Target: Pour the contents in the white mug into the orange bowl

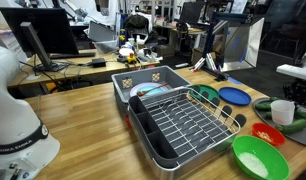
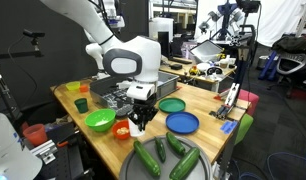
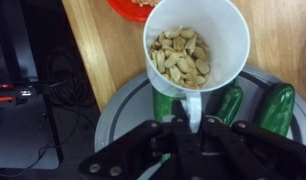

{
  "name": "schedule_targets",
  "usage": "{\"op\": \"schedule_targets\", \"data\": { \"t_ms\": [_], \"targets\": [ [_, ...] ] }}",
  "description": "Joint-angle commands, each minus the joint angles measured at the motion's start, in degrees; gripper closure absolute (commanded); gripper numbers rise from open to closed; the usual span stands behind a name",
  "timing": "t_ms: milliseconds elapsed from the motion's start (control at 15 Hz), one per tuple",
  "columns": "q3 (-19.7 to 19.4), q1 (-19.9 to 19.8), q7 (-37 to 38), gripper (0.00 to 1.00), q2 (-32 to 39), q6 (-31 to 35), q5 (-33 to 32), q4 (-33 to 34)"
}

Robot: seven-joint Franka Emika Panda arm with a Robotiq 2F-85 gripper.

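In the wrist view the white mug (image 3: 221, 40) is upright and holds pale nuts (image 3: 180, 55). My gripper (image 3: 191, 118) is shut on the mug's handle. The mug hangs over a grey plate (image 3: 118, 110) with green cucumbers (image 3: 276, 105). The orange bowl (image 3: 143, 8) shows only as a rim at the top edge, just beyond the mug. In both exterior views the orange bowl (image 1: 268, 133) (image 2: 121, 128) sits on the wooden table beside the gripper (image 2: 141, 118). The mug (image 1: 283, 112) is raised a little behind the bowl.
A large green bowl (image 1: 255, 158) (image 2: 100, 121) sits next to the orange bowl. A blue plate (image 2: 181, 122) and a green plate (image 2: 172, 105) lie nearby. A grey dish rack (image 1: 183, 125) fills the table's middle. The table edge is close to the grey plate.
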Motion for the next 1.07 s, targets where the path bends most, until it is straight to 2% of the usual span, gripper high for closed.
{"op": "schedule_targets", "data": {
  "t_ms": [0, 600, 867, 1000],
  "targets": [
    [0.25, 0.05, 3.73, 0.98, -3.5, 1.78, -6.54, -3.55],
    [3.99, -0.02, 7.16, 0.98, -8.41, 1.24, -16.46, -9.14],
    [6.04, 0.02, 9.22, 0.98, -9.23, 0.4, -19.21, -10.53],
    [6.82, 0.0, 9.54, 0.98, -8.66, 1.34, -17.53, -10.43]
  ]
}}
